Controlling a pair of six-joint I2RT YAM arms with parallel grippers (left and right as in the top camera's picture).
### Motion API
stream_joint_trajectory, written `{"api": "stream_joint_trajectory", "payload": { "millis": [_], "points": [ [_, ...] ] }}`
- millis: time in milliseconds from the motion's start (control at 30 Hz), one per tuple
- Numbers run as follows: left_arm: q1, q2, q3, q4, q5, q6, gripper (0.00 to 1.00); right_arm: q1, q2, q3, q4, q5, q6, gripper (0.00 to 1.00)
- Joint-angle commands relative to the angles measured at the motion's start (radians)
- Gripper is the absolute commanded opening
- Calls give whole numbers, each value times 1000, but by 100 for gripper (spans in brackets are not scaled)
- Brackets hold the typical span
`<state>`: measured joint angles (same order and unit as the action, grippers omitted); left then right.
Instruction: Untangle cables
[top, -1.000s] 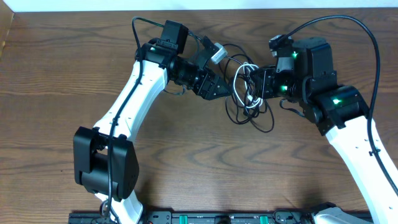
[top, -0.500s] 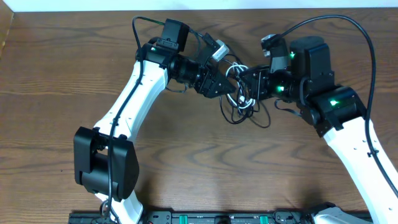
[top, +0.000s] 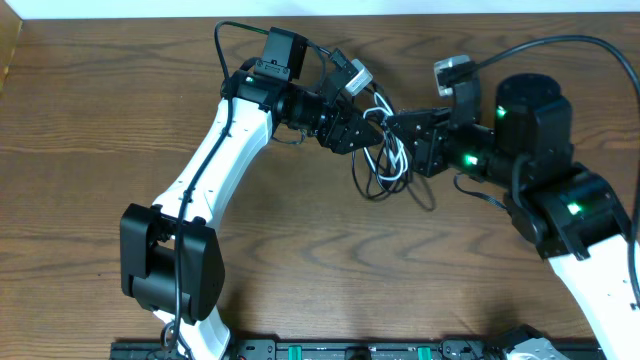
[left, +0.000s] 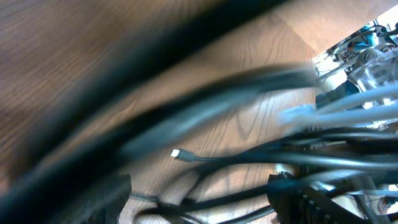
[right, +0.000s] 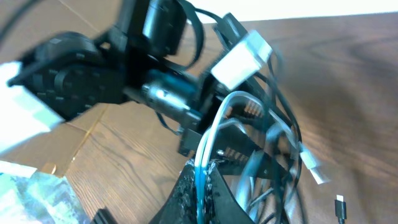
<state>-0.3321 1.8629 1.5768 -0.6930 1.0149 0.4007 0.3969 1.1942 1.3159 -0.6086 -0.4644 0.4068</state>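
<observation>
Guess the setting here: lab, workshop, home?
Probably a robotics lab bench: left arm and right arm at a wooden table, working a cable tangle, with an equipment rail in front.

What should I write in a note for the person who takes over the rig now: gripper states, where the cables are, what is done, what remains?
Left gripper: open at the tangle, with cords running across in front of it; no grip seen.
Right gripper: shut on the white cable.
Cables: the white cable and the black cables are in one knot between the two grippers, at the far middle of the table.
Done: nothing separated yet.
Left: free the white cable, then part the black ones.
</observation>
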Motion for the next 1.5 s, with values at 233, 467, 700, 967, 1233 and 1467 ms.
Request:
{"api": "stream_joint_trajectory", "payload": {
  "millis": [233,467,700,967,1233,1467],
  "points": [
    [-21,-19,9,3,-10,24,75,5,-51,39,-1,-13,16,1],
    [-23,-19,9,-1,-34,24,70,5,-51,39,-74,122,16,1],
    [-23,-19,9,-6,-119,0,71,5,-6,38,-298,406,-6,63],
    [-23,-19,9,-13,-119,-14,71,5,250,38,-368,451,-41,64],
    [-23,-19,9,-33,-145,-14,71,5,507,38,-360,451,-41,60],
    [-23,-19,9,-35,-145,-14,71,5,657,38,-361,451,-41,57]
  ]
}}
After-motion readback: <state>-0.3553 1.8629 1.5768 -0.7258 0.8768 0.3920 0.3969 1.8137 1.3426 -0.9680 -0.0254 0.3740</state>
